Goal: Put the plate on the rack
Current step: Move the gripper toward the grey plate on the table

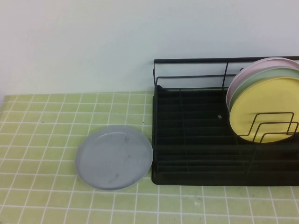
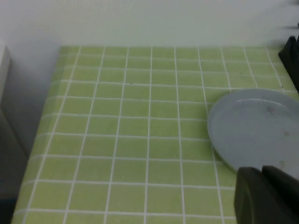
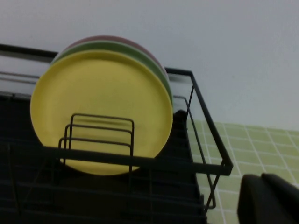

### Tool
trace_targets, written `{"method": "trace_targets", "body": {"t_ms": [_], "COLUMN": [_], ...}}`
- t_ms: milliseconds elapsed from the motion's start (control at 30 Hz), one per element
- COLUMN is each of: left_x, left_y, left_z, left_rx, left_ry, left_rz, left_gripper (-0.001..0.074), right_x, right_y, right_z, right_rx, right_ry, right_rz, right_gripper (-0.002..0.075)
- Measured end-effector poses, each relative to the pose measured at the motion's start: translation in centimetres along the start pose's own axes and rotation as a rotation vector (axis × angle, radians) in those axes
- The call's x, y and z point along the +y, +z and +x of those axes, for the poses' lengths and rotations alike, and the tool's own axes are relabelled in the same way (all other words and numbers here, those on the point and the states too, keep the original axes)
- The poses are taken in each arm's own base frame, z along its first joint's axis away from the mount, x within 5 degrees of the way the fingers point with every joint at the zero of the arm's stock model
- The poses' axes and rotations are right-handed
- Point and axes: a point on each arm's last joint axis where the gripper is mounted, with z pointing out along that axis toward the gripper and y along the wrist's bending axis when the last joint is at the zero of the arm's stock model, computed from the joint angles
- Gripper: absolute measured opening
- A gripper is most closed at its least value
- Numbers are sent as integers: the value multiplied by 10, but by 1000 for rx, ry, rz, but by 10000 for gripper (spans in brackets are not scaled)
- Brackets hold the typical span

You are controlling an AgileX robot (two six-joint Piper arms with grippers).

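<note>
The grey plate [image 1: 114,157] is seen lying flat on the green tiled table [image 1: 42,140], just beside the left end of the black dish rack [image 1: 196,135]. Its rim is close to the rack's base but outside it. The left gripper [image 2: 262,176] is shown only in its own wrist view, to the left of the rack and near the grey plate's rim. Its jaws are closed together and nothing is held between them; no contact with the plate can be made out.

Free room is seen across the left and middle of the rack. At the rack's right end three plates are stood upright by the wire dividers [image 1: 275,113]: a pink plate [image 1: 247,71] at the back, a green plate [image 1: 261,77] next, and a yellow plate [image 1: 266,102] in front. The right gripper [image 3: 262,183] is likewise shown only in its wrist view, off the rack's right end, jaws closed and empty.

The task is judged to be at its very start. The grey plate has not been grasped, so the pick-up, the carry over the rack's edge and the upright slotting are all left.
</note>
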Motion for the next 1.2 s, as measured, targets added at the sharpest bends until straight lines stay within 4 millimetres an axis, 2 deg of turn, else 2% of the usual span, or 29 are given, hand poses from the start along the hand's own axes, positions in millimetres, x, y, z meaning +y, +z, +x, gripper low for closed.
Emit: {"method": "trace_targets", "body": {"t_ms": [267,467,567,633,767,833,933,1200], "left_x": [-3,-4,-6,-8,-9,-9,-10,-15], "left_y": [54,95,117,132,162,176,200,269], "left_z": [-31,-54,-63,-68,-75,-76,-74,-56], "left_rx": [257,343,380,401,451,473,514,623], "left_ry": [-12,17,-16,-45,-39,-43,-63,-153], "left_rz": [-3,-7,6,17,32,35,52,128], "left_gripper": [-2,19,106,215,509,579,605,557], "right_x": [1,1,1,1,2,2,2,2], "right_y": [13,13,13,13,13,13,13,13], "right_z": [5,4,2,2,2,2,2,2], "right_rx": [77,70,52,48,50,50,50,50], "right_ry": [6,11,14,21,98,99,99,102], "right_rz": [-14,-14,-13,-13,-18,-18,-18,-19], "right_gripper": [-4,-4,-4,-4,-4,-4,-4,-4]}}
